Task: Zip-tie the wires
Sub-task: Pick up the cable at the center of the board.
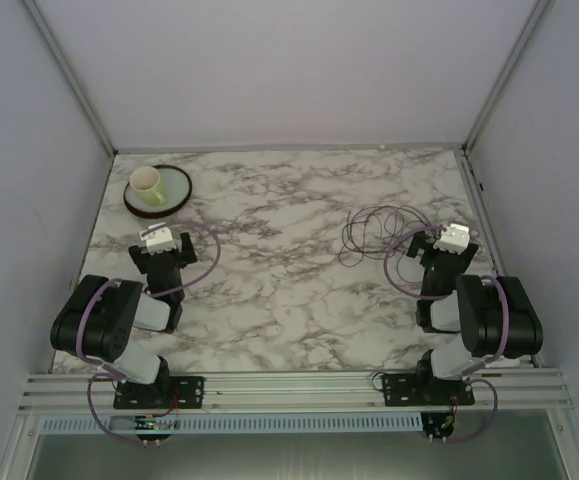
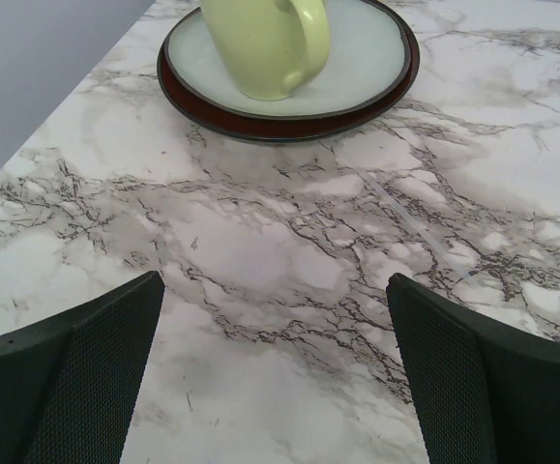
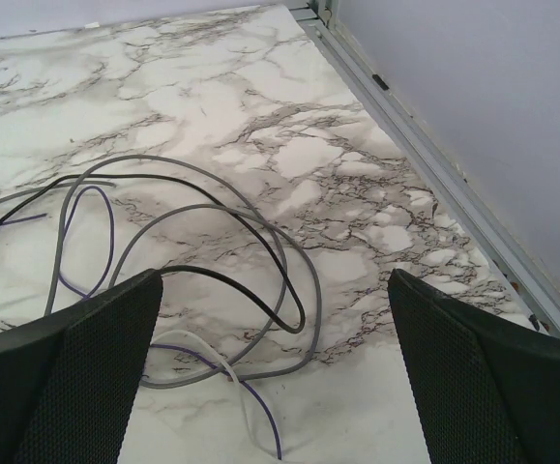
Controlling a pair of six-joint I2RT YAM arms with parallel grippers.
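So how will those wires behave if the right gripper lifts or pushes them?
Probably floppy: the wires lie in loose overlapping loops, so lifting one strand would likely leave the rest sagging or trailing. Likely light, being thin; a push may spread them across the smooth table rather than shift them together.

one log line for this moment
left gripper jaws open, facing mug | right gripper jaws open, at wires | wires loose, untied
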